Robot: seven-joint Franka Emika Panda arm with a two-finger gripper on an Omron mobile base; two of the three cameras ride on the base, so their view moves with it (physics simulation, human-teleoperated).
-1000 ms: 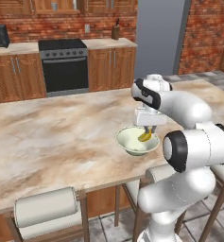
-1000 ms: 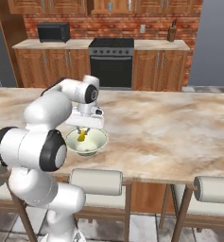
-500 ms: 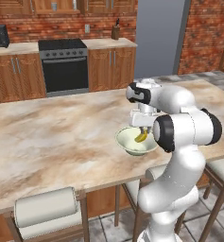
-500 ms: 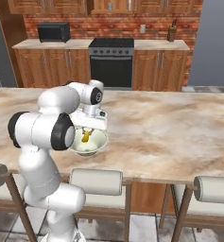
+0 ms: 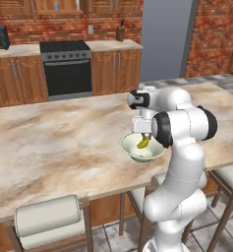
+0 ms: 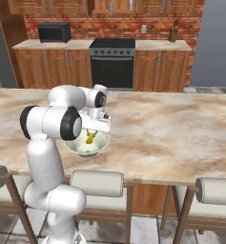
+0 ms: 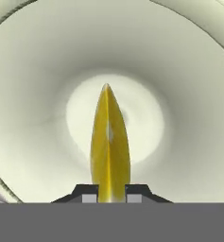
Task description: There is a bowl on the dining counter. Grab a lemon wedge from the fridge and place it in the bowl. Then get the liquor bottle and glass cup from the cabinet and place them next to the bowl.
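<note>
A pale green bowl [image 5: 132,149] [image 6: 99,143] rests on the marble dining counter [image 5: 54,147] [image 6: 167,133], near its front edge. My gripper [image 5: 144,139] [image 6: 90,136] [image 7: 110,194] reaches down into the bowl and is shut on a yellow lemon wedge [image 5: 143,142] [image 6: 90,139] [image 7: 109,144]. In the hand view the wedge points straight at the bowl's pale bottom [image 7: 146,118], held just above it. The liquor bottle and the glass cup are out of view.
Padded stools [image 5: 48,219] [image 6: 97,183] line the counter's near side. Across the room stand a black stove [image 5: 66,69] [image 6: 113,62], wooden cabinets [image 6: 52,66], a microwave [image 6: 54,32] and a grey fridge [image 5: 164,39].
The arm has folded in closer over the bowl and the wedge has gone lower inside it. The gripper has stayed shut on the wedge.
</note>
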